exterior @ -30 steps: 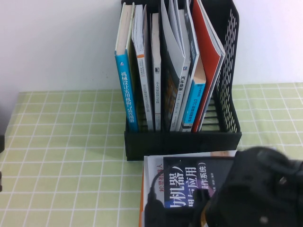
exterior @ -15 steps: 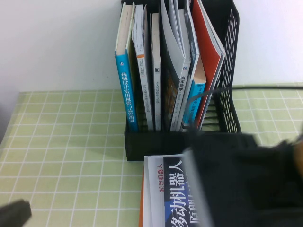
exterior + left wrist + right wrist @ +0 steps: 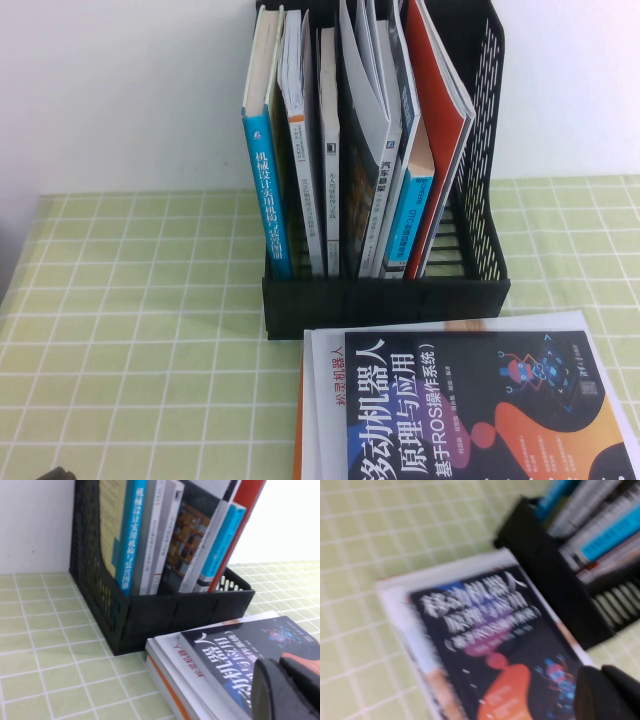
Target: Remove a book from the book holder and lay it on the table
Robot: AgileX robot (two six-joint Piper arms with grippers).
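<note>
Well below the left gripper [image 3: 286,692], the book [image 3: 248,649] lies flat with its black cover up, its big white title characters and its orange and blue graphics in plain sight. It rests on top of a white book [image 3: 167,666] with an orange edge, which itself lies on the table [image 3: 45,645]. From this gripper's camera the dark gripper body overlaps the near part of the black cover; it does not touch the cover, and I cannot tell whether it is set wide or narrow. It holds nothing that can be seen.

The right gripper [image 3: 609,695] is moving well above the book [image 3: 492,640], its dark body showing against the cover by the orange graphic. Its camera view is blurred, so I cannot tell its opening either.

Just beyond the book from both grippers stands the book holder [image 3: 385,298], upright, its low front lip just beside the far edge of the stacked books [image 3: 470,405]. Whether lip and stack touch cannot be made out. Its slots are filled with upright and slightly leaning volumes, among them a blue-spined book [image 3: 266,195] at the holder's left end and a red-covered book [image 3: 442,120] towards its right end. The green checked table [image 3: 130,350] spreads around holder and stack.
</note>
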